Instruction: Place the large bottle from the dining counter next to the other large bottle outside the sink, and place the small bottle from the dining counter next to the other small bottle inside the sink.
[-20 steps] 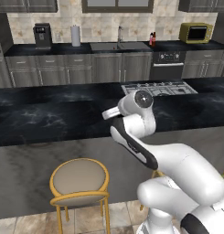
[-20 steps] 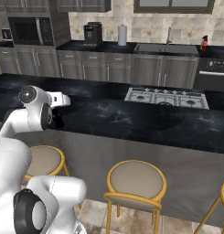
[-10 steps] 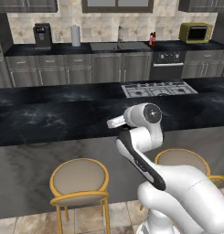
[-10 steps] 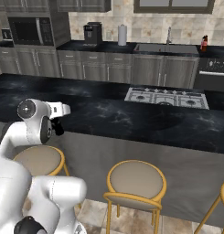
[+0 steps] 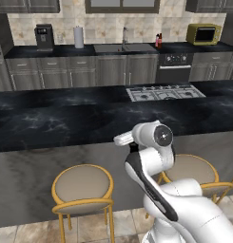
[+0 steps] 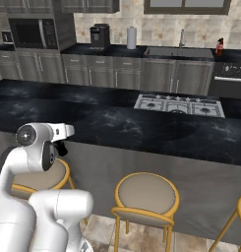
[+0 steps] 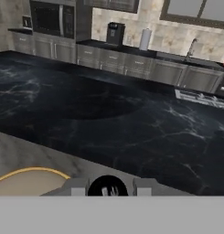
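In the hand view my gripper (image 7: 107, 188) is shut on a dark round thing seen end-on, apparently a bottle; large or small I cannot tell. In the right base view the gripper (image 6: 61, 146) hangs under the folded white wrist, just in front of the dining counter (image 6: 141, 129), above a stool. The dining counter (image 5: 65, 123) carries no bottle in the stretch I see. The sink (image 5: 122, 48) with its faucet (image 5: 124, 34) lies in the far back counter. The other large bottle (image 5: 159, 40), pink-red with a dark cap, stands right of the sink (image 6: 178, 51) and appears again (image 6: 220, 46).
A gas hob (image 5: 164, 92) is set in the dining counter's far right part. Yellow-framed stools (image 5: 83, 186) (image 6: 146, 194) stand along its grey stone front. On the back counter are a coffee machine (image 5: 43, 37), a paper roll (image 5: 78, 36) and a yellow microwave (image 5: 203, 33).
The arm has folded back and down: the hand left the space over the dining counter's top and now sits in front of its front edge, by the stools. The grip is unchanged.
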